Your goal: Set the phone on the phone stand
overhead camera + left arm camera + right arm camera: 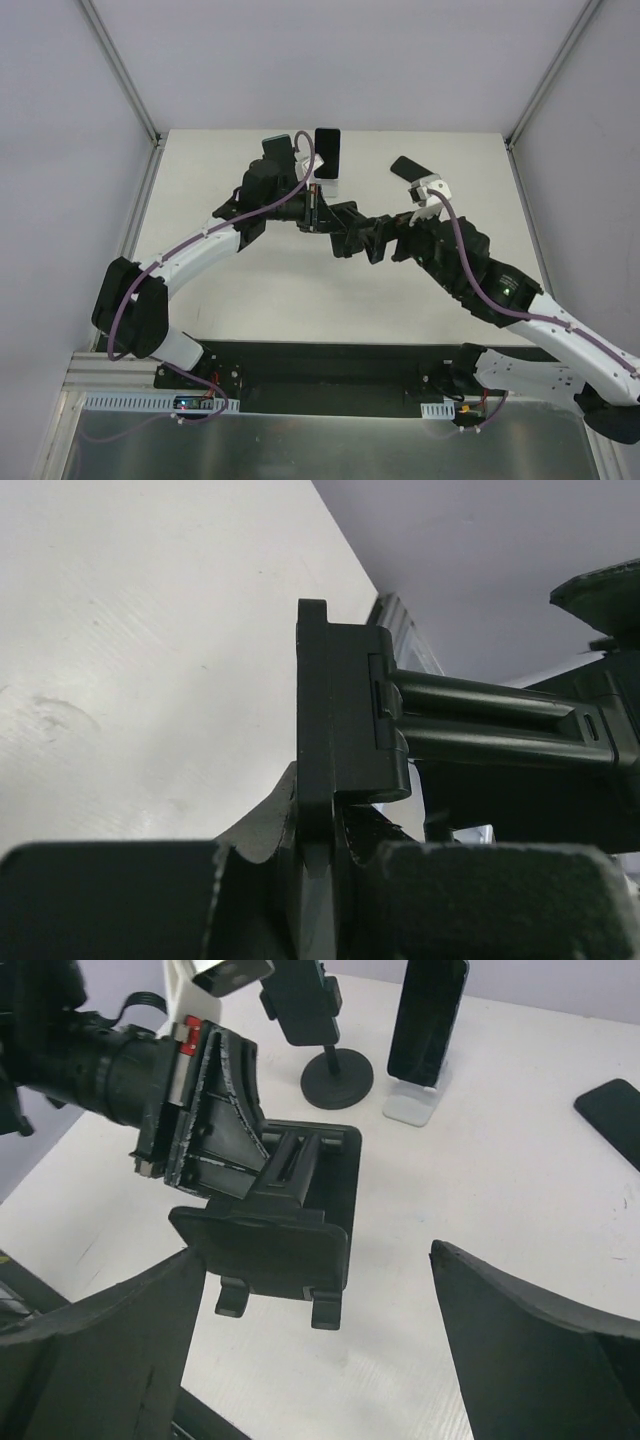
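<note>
My left gripper (312,212) is shut on a black folding phone stand (270,1245) and holds it above the table's middle. In the left wrist view the stand's plate (335,710) is edge-on, clamped between the fingers (318,850). My right gripper (312,1260) is open, its fingers spread either side of the stand's lipped plate without touching it; it also shows in the top view (345,240). A dark phone (410,167) lies flat at the back right, also in the right wrist view (612,1110).
A second phone (427,1020) leans upright on a small white stand (412,1108) at the back centre (327,152). A black stand with a round base (335,1085) is beside it. Frame posts rise at the back corners.
</note>
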Motion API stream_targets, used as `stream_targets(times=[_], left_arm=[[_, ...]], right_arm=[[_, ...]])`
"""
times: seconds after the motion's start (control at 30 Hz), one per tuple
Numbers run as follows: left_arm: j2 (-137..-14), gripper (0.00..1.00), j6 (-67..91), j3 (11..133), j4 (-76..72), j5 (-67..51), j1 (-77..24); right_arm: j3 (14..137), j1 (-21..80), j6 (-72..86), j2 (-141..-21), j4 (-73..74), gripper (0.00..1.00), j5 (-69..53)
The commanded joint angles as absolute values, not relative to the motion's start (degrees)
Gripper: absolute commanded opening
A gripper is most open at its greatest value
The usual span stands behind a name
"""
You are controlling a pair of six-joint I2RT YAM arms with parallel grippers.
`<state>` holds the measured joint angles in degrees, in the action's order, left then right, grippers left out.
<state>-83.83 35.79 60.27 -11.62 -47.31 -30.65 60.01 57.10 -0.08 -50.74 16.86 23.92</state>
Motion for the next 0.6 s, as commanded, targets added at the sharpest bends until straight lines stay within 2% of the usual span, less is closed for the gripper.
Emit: stream_targets(times=[0.0,0.27,0.4,0.43,0.47,0.57], left_arm=[[-85.0,0.00,43.1,60.7,-22.8,-57.3,-30.2],[-85.5,0.00,45.6,59.7,-24.4,-56.3,-30.0],[-84.8,0.00,43.9,59.8,-20.3,-53.6,-29.9],[-84.7,0.00,43.1,59.8,-19.3,-52.3,-29.9],[-84.6,0.00,42.6,59.9,-18.1,-51.6,-29.9],[-84.5,0.00,40.6,60.7,-14.0,-49.3,-29.8]], right_arm=[[58.3,55.7,-3.3,-48.6,13.2,0.96,11.8],[58.5,56.3,3.6,-52.5,10.5,0.96,14.9],[59.4,58.6,6.3,-55.2,10.7,0.99,25.0],[59.9,59.0,6.8,-56.5,11.3,0.95,25.7],[61.5,59.2,7.0,-57.3,11.9,0.87,26.5],[64.1,60.0,8.6,-59.6,15.6,0.80,31.5]])
